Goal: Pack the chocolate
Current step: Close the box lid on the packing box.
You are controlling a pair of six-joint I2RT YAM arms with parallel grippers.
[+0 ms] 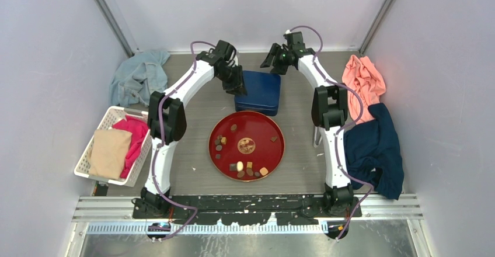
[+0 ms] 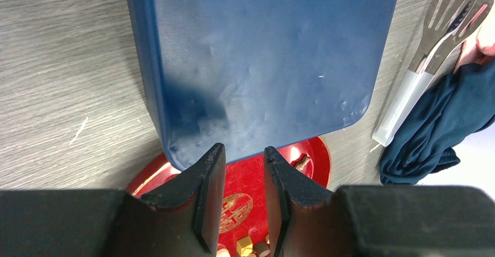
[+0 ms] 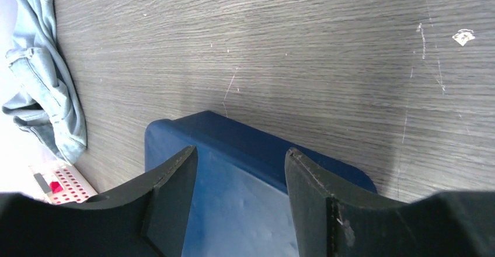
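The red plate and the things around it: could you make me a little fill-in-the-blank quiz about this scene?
The chocolate lies in small pieces on the ___ plate. Beyond the plate, on its far side, sits a ___ box. The white basket at the left holds a tan cloth and a bright ___ one.
Missing words: red; blue; pink.
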